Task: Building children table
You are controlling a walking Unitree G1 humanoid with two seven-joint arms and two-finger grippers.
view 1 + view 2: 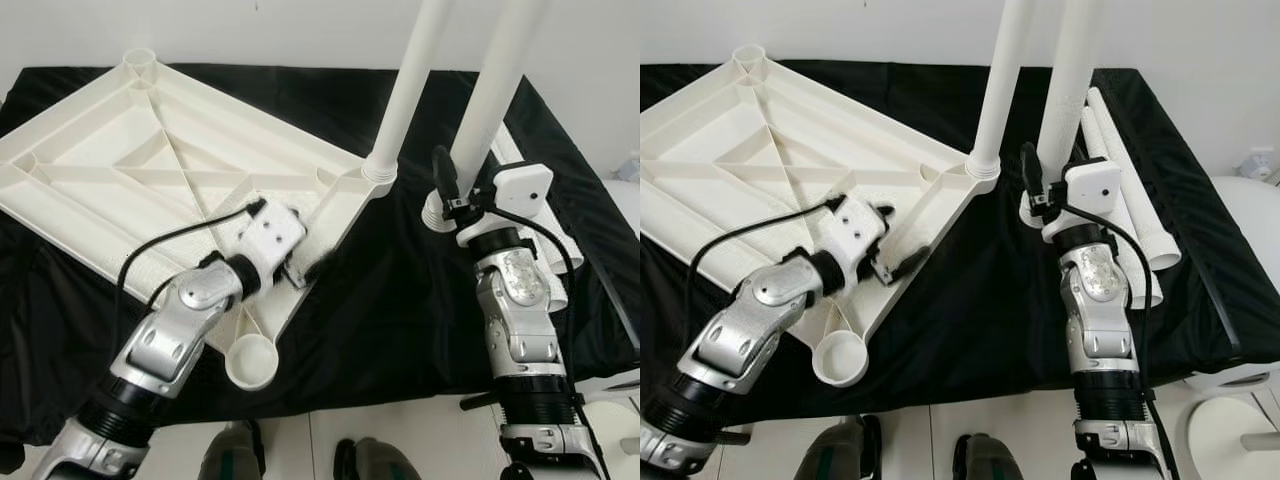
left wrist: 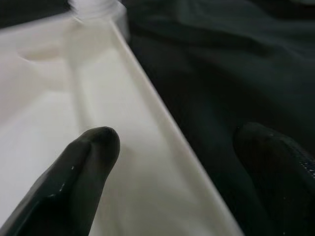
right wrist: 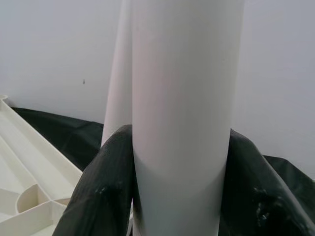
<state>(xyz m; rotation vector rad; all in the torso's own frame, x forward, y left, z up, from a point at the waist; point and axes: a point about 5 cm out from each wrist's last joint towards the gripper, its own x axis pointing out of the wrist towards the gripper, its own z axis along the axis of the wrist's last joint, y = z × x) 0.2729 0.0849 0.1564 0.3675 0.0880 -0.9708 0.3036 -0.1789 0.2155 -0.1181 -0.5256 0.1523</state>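
Note:
A white children's tabletop [image 1: 150, 170] lies upside down on the black cloth, ribs up. One white leg [image 1: 405, 90] stands upright in its right corner socket [image 1: 378, 172]. My right gripper [image 1: 447, 185] is shut on a second white leg [image 1: 490, 90], held upright just right of that corner; in the right wrist view both fingers [image 3: 106, 187] wrap the leg [image 3: 182, 98]. My left gripper [image 1: 305, 267] is open and straddles the tabletop's near right rim [image 2: 162, 128], one finger inside and one over the cloth.
Empty round sockets sit at the near corner [image 1: 250, 362] and the far corner [image 1: 140, 62]. Two spare legs [image 1: 1125, 170] lie on the cloth at the right. The cloth [image 1: 400, 310] covers the work surface to its front edge. A white rounded object [image 1: 1245, 215] stands at the right.

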